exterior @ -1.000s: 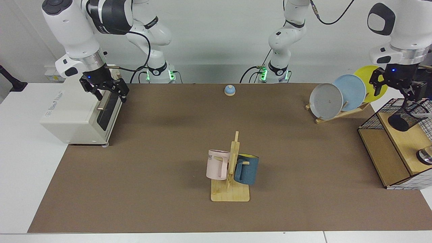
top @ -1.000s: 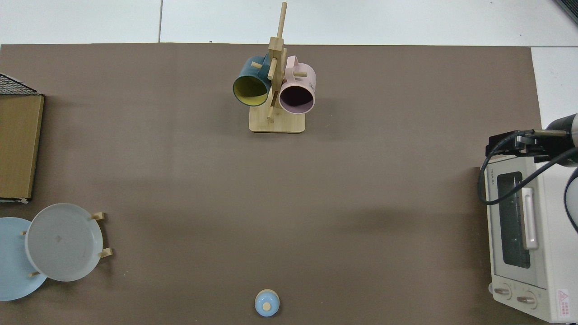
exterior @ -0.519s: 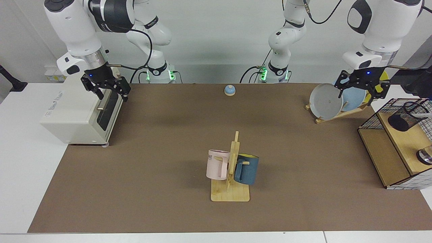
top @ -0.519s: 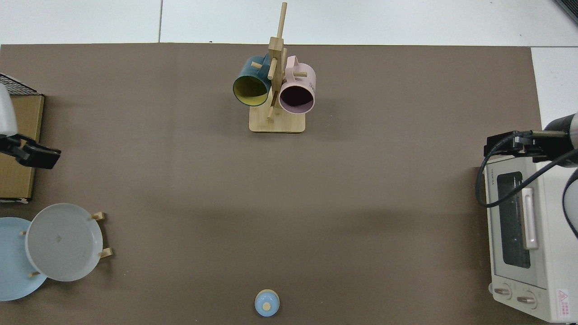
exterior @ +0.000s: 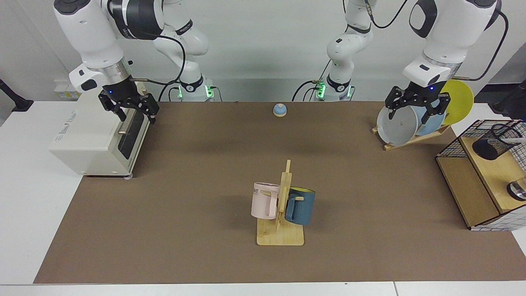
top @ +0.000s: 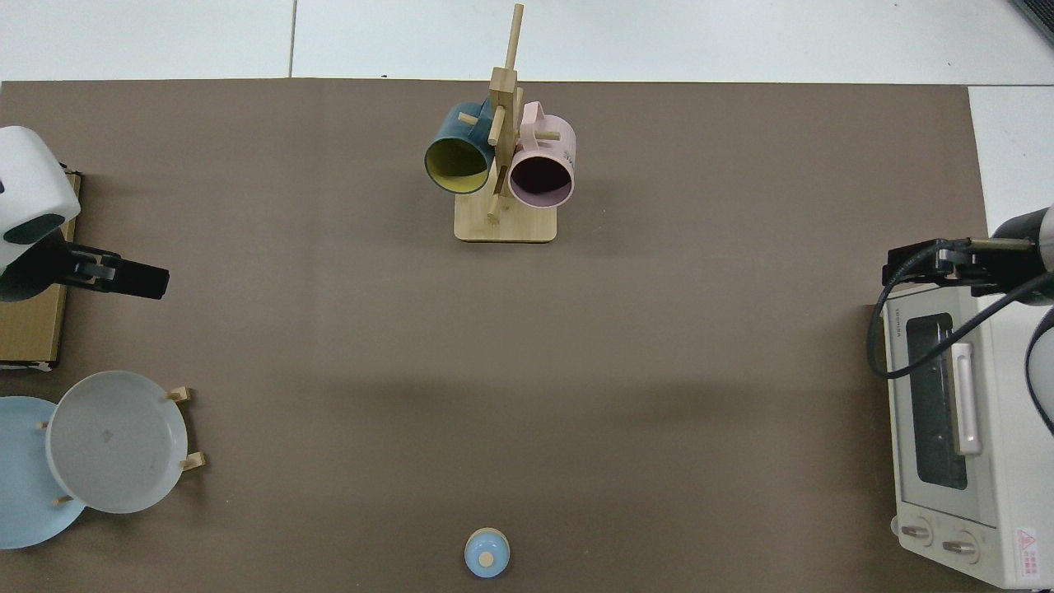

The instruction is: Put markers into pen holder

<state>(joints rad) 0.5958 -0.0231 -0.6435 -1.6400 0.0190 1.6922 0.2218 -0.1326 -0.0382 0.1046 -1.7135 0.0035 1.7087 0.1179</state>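
At the facing view's left, the right gripper [exterior: 132, 112] is seen above the toaster oven [exterior: 96, 137], fingers parted and empty; that arm waits. In the middle a mug rack [exterior: 282, 224] stands. Further along, the left gripper [exterior: 416, 116] is held in front of the plate rack [exterior: 411, 139], its fingers spread wide, nothing gripped. At far right the pen holder [exterior: 495, 142] leans inside the wire basket [exterior: 452, 144], with what appears to be the marker [exterior: 517, 140] poking from its mouth.

Plain white wall [exterior: 267, 45] behind, white table [exterior: 28, 197] under a brown mat [exterior: 205, 172], even indoor light
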